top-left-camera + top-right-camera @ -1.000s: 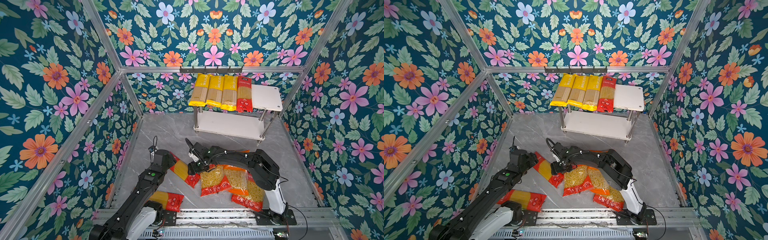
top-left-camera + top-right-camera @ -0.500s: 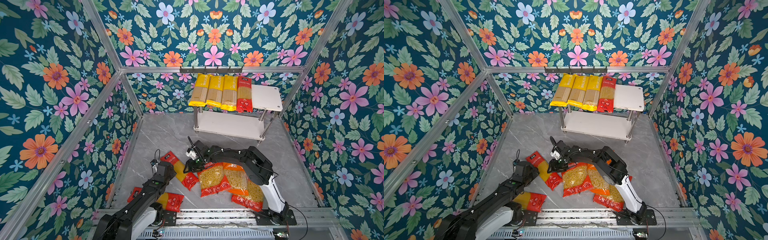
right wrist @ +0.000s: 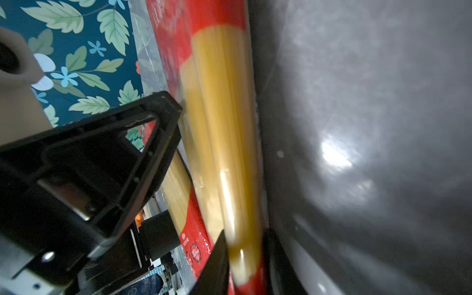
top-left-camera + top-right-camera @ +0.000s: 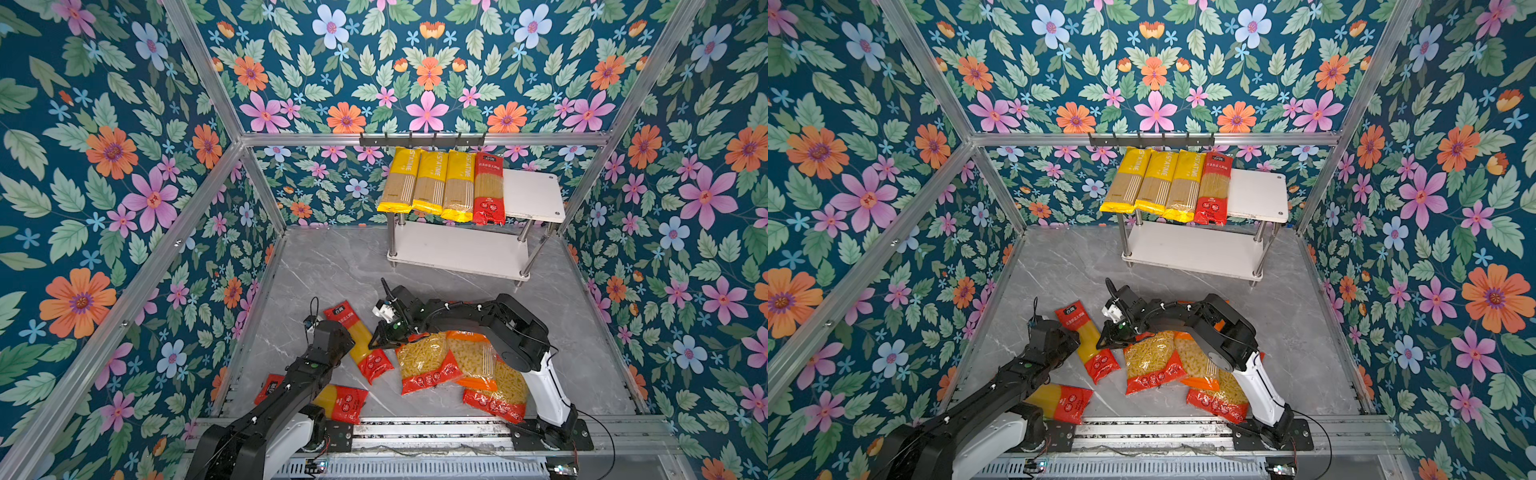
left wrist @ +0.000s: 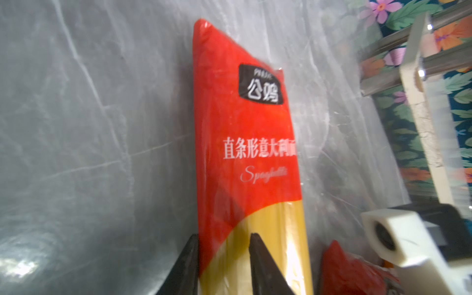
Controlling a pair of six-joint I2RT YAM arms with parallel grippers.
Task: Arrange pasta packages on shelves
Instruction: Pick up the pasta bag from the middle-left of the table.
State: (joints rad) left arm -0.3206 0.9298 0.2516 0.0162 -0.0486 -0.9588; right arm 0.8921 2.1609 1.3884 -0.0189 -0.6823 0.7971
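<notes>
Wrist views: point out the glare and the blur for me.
In the left wrist view, the red spaghetti pack is soft but its print is readable, and glare whitens the marbled tabletop near a corner. In the right wrist view, the same pack is smeared along its length, and a bright hotspot sits on the tabletop.

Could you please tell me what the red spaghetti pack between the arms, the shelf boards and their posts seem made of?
Spaghetti pack: glossy plastic film, judging by wrinkles and glare. Shelf boards: matte white, perhaps laminated board or plastic. Posts: polished metal, probably chrome, mirror-like highlights.
</notes>
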